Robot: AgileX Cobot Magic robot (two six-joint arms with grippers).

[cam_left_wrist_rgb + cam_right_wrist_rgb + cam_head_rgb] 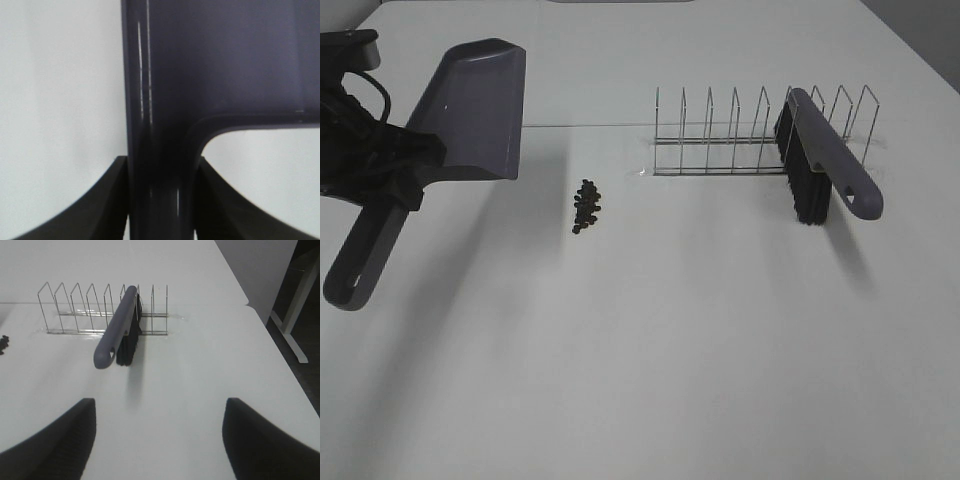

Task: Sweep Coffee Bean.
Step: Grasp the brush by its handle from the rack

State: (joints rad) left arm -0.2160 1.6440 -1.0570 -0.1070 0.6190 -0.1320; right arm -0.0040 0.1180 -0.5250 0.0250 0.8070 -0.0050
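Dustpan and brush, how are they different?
The dustpan is gripped by the left hand; the brush rests in the wire rack, untouched. The dustpan is a wide scoop; the brush is narrow with black bristles. Both are grey with a hole in the handle end.

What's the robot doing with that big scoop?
Its left gripper is shut on the handle of the grey dustpan, holding it to one side of a little pile of coffee beans on the table. The brush leans in the wire rack, untouched. The right gripper is open, facing the brush, not yet at it.
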